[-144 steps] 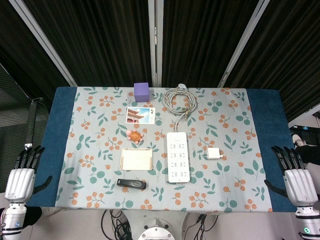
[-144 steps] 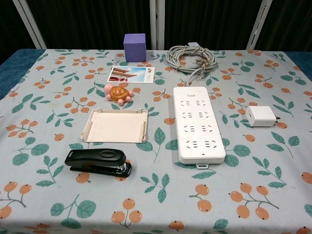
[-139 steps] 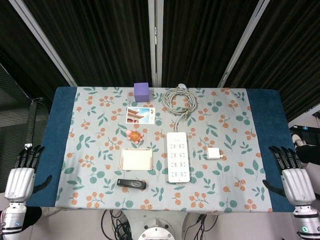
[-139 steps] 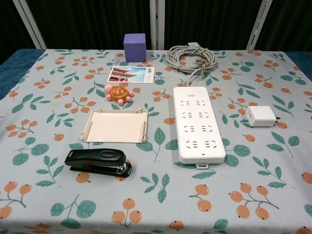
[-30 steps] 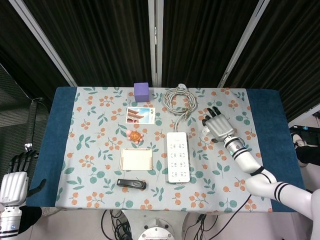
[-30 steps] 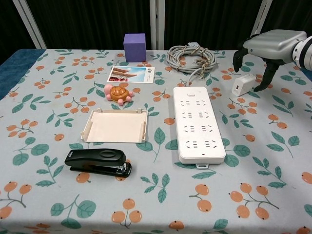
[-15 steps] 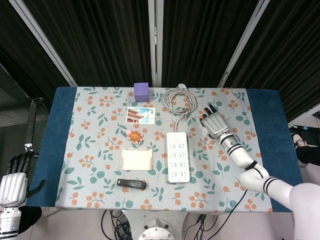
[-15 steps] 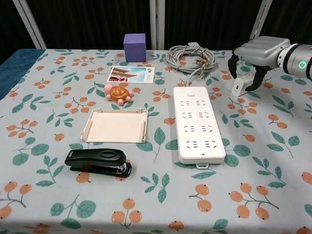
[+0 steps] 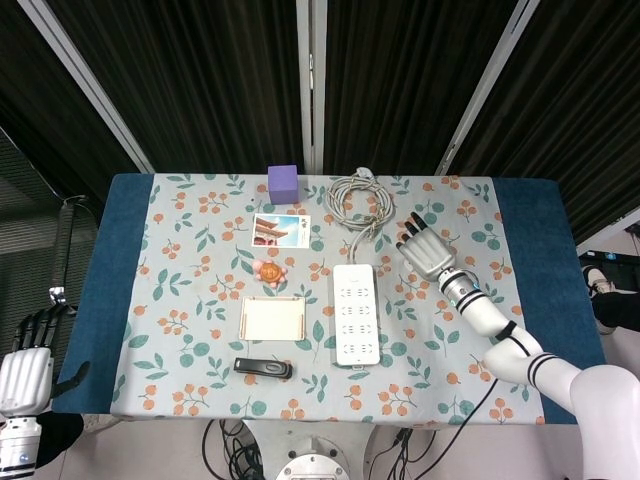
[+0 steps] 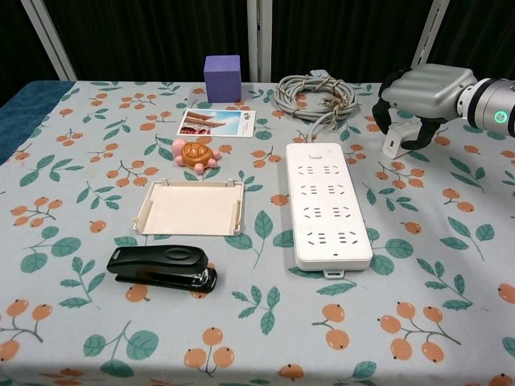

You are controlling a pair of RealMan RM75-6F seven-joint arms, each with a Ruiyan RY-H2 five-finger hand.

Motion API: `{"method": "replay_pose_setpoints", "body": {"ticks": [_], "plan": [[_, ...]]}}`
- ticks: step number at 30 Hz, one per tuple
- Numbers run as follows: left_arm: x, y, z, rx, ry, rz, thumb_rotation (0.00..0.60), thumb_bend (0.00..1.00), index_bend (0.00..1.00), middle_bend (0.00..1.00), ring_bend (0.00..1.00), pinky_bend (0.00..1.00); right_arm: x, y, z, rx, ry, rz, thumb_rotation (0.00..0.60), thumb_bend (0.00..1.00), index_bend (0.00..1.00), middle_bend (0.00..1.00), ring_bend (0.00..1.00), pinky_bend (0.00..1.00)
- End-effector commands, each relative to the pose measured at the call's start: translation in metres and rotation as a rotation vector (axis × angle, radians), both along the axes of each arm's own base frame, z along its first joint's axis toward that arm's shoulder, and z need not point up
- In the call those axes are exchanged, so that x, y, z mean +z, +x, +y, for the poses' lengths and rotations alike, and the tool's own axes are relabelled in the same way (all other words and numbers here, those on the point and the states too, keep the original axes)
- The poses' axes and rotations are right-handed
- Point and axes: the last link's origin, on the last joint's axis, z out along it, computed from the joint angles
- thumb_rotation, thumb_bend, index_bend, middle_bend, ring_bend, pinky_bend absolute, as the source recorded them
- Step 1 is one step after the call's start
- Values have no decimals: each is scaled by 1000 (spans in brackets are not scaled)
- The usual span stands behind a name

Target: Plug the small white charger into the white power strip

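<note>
The right robot hand (image 10: 422, 95) covers most of the charger (image 10: 394, 139); its prongs cannot be seen.

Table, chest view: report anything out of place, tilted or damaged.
Nothing looks damaged or spilled. The one thing off the cloth is the small white charger, tilted in the right hand, up right of the white power strip, none of whose sockets is filled. The stapler, tray and coiled cable lie flat.
</note>
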Motion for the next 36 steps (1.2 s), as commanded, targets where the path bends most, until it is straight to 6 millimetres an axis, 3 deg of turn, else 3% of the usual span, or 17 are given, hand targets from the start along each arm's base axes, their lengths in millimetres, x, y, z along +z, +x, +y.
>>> {"method": "replay_pose_setpoints", "body": {"ticks": [1,10,17,21,29,36], "plan": [[0,0,0,-3,1,-1,600,222,0,45,0,0,1,0,0,37,-3,52,600,211,469,355,134,66],[-1,-2,-2,4,3,-6,600,221,0,45,0,0,-7,0,2,88,-12,130,600,214,470,365,144,67],[-1,-3,-3,5,7,-9,600,221,0,45,0,0,-4,3,5,71,-31,40,600,303,666,492,269,125],[0,-3,-3,4,9,-7,600,221,0,45,0,0,7,8,10,28,-44,-117,600,315,730,532,310,139],[0,0,0,-13,7,-4,600,222,0,45,0,0,33,19,31,-171,-18,-639,600,319,770,562,336,147],[1,2,0,-23,10,-3,600,221,0,45,0,0,27,27,61,-377,66,-1058,600,327,785,567,339,148]]}}
